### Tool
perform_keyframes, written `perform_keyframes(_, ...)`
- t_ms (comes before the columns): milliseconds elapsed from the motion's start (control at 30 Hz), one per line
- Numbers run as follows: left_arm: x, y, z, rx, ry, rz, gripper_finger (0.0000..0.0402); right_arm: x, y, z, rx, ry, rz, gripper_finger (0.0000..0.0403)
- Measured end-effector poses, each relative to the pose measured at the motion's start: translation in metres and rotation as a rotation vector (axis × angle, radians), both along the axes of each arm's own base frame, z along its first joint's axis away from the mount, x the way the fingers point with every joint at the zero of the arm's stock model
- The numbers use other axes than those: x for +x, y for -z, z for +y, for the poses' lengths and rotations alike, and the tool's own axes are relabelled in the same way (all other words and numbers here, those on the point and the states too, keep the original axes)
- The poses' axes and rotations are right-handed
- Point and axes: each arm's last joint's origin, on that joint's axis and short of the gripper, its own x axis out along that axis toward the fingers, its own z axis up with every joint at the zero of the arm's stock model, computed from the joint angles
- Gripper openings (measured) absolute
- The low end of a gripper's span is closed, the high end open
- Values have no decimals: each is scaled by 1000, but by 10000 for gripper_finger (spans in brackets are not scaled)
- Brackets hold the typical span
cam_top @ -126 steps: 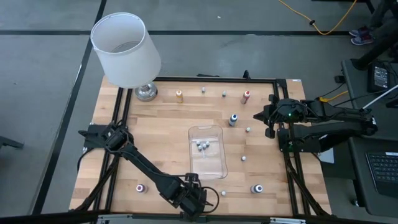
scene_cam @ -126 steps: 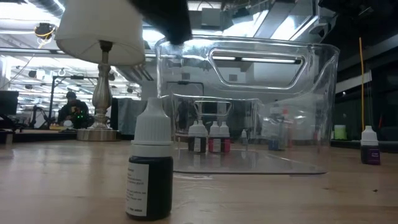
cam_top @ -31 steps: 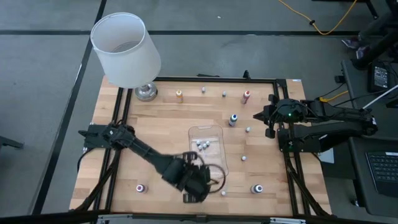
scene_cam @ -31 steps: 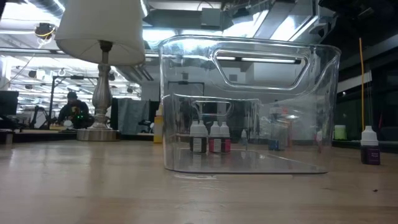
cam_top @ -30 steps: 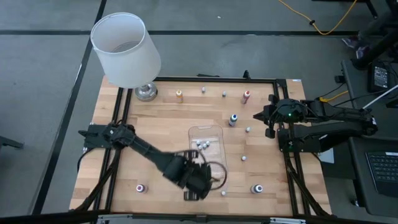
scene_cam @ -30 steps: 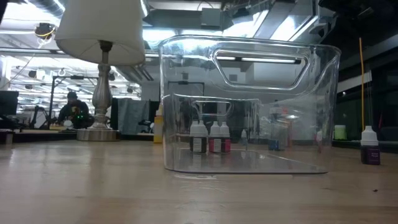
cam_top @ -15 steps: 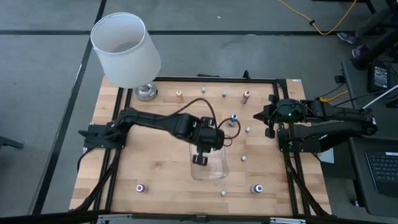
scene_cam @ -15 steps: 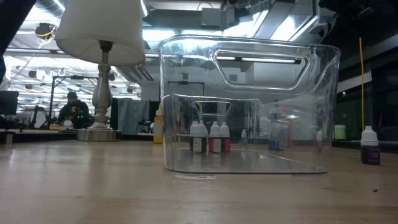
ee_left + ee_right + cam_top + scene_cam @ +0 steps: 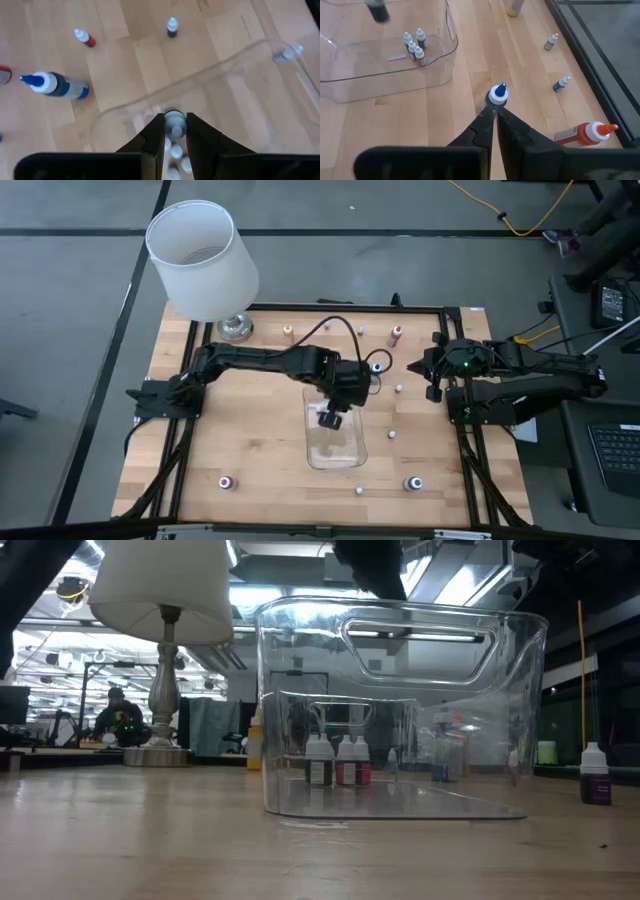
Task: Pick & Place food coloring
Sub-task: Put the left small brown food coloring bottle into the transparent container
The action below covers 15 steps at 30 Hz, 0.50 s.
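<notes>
The clear tray [image 9: 338, 442] lies mid-table with four small food coloring bottles [image 9: 415, 46] standing in its far part. My left gripper [image 9: 330, 418] hangs over that part of the tray, shut on one small bottle [image 9: 174, 123] with a pale cap. In the low view its dark shape [image 9: 370, 562] shows above the tray's rim. My right gripper [image 9: 412, 367] waits shut at the right side; a larger blue-capped bottle [image 9: 498, 95] stands just ahead of its tips, apart from them in the high view. My left gripper pinches the small bottle between its two fingers [image 9: 154, 134], one on each side of it, with the pale cap [image 9: 174, 118] showing between the fingertips. The fingers point down from above. The bottle is lifted clear, over the bottles standing in the tray.
More bottles stand loose on the wood: an orange one [image 9: 288, 332] and a red one [image 9: 396, 335] at the back, a purple one [image 9: 227, 481] front left, another [image 9: 412, 483] front right, small ones between. A lamp [image 9: 203, 260] stands at the back left corner.
My left gripper has swung from the table's near edge toward the far edge, carrying the small bottle in its shut fingers, and now hangs over the tray's far part. The bottle stood on the table before and is now lifted clear.
</notes>
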Motion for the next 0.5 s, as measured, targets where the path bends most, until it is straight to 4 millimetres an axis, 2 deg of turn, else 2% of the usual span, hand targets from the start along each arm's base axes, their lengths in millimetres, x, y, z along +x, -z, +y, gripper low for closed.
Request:
perform_keyframes(200,4,41,11,30,-11,39,59,0,0,0,-1,-1,0,28)
perform_keyframes(367,2,76,3,19,-21,79,59,0,0,0,-2,-1,1,28)
perform_keyframes(500,4,96,-6,33,-18,40,59,0,0,0,-3,-2,1,28)
